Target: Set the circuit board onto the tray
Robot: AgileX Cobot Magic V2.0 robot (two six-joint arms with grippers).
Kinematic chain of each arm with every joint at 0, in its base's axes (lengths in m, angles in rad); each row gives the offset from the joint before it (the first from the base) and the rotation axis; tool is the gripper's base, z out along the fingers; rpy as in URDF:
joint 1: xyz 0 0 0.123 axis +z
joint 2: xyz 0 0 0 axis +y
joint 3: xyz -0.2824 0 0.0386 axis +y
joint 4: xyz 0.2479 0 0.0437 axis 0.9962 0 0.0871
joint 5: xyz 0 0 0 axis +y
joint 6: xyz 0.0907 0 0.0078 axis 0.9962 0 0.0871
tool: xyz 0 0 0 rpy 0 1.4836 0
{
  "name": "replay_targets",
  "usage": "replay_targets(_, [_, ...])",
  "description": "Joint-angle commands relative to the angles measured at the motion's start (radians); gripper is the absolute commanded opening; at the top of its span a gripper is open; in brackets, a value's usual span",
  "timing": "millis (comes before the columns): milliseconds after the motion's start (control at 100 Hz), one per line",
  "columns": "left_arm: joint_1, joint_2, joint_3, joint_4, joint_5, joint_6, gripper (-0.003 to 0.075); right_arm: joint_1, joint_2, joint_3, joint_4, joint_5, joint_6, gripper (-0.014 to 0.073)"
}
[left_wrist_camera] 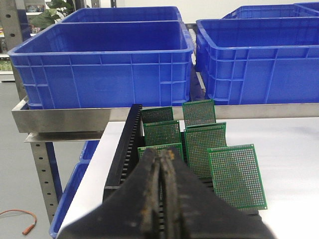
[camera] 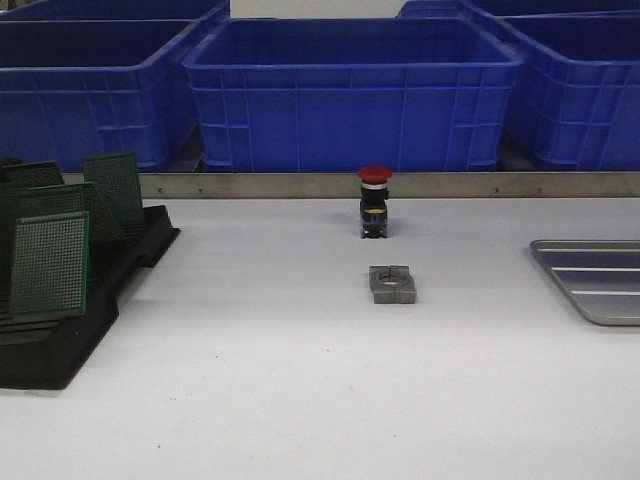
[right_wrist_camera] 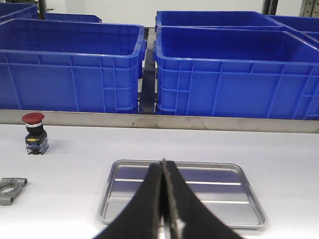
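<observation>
A white desk point(camera: 300, 400) seen from the front, with two robot arms out of that view.

At nine o'clock on the desk sits one black slotted rack point(camera: 60, 340) holding green perforated circuit boards on edge, leaning slightly. The left wrist view shows six of them in two rows; the front view shows fewer clearly. The nearest circuit board point(left_wrist_camera: 236, 175) stands at the rack's front corner, on the side facing the desk's centre.

At three o'clock, partly cut off by the frame edge, lies one silver metal tray point(camera: 595, 280) with a raised rim and long ribbed grooves. Nothing lies in it, and it is well apart from the rack.

Near the centre rests one small grey metal block point(camera: 392, 284) with a round hole. Just beyond it, toward twelve o'clock, stands one red-capped push button point(camera: 374, 200), upright.

Along the far edge, behind a metal rail, sit large blue plastic bins point(camera: 350, 95); several are at least partly visible.

The left gripper point(left_wrist_camera: 161, 158) hovers in front of the rack's near end, fingers pressed together, grasping nothing. The right gripper point(right_wrist_camera: 163, 165) hovers in front of the tray's near rim, likewise clenched and empty.
</observation>
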Motion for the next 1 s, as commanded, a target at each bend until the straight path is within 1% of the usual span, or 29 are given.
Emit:
replay_targets(0, [0.002,-0.031,0.050,0.000,-0.076,-0.009,-0.0020,0.001,-0.021,-0.012,-0.010,-0.077,-0.008,-0.0113])
replay_targets(650, [0.002,-0.031,0.050,0.000,-0.081,-0.009,-0.0020,0.001,-0.021,-0.012,-0.010,-0.077,-0.008,-0.0113])
replay_targets(810, [0.002,-0.031,0.044,0.006,-0.126,-0.009,-0.0020,0.001,-0.021,-0.012,-0.010,-0.077,-0.008,-0.0113])
replay_targets(880, [0.002,-0.031,0.030,0.000,-0.114,-0.009,-0.0020,0.001,-0.021,-0.012,-0.010,-0.077,-0.008,-0.0113])
replay_targets(990, [0.002,-0.031,-0.017,0.008,-0.053,-0.009,-0.0020,0.001,-0.021,-0.012,-0.010,-0.077,-0.008,-0.0113])
